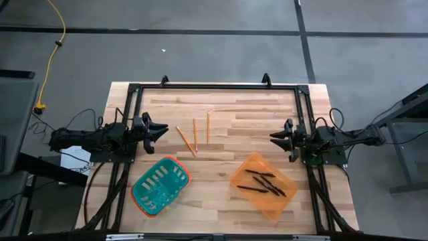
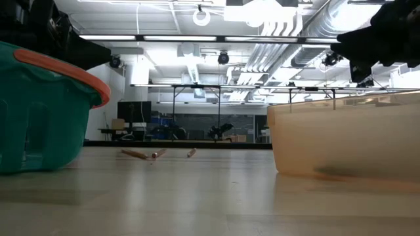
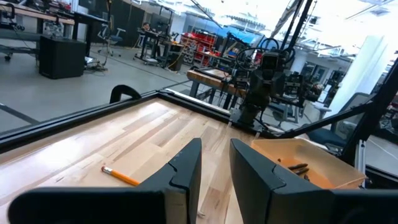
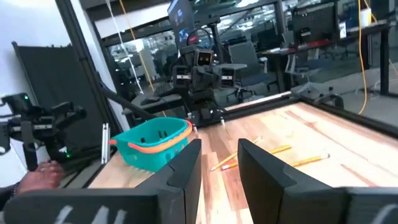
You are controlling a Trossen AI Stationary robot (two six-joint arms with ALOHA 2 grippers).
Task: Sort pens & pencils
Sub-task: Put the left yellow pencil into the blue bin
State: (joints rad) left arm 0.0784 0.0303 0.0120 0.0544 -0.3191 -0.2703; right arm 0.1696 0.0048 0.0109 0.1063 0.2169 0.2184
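Observation:
Three orange-yellow pencils (image 1: 194, 136) lie flat on the bare wood between the arms, fanned out side by side; they also show as pencils (image 2: 157, 153) in the low view and pencils (image 4: 273, 150) in the right wrist view. Several black pens (image 1: 264, 183) lie inside the orange bin (image 1: 249, 167). My left gripper (image 1: 160, 130) hovers open at the table's left side, pointing at the pencils. My right gripper (image 1: 274, 138) hovers open at the right side. The left wrist view shows one pencil (image 3: 121, 177) just ahead of my left gripper (image 3: 215, 163). My right gripper (image 4: 219, 163) holds nothing.
A teal basket (image 1: 175, 163) with an orange rim sits near the table's near-left. The orange bin (image 2: 348, 141) sits near-right. A black frame (image 1: 214, 86) runs along the table's far edge and sides. A person's hand (image 4: 43, 175) shows beyond the table's near edge.

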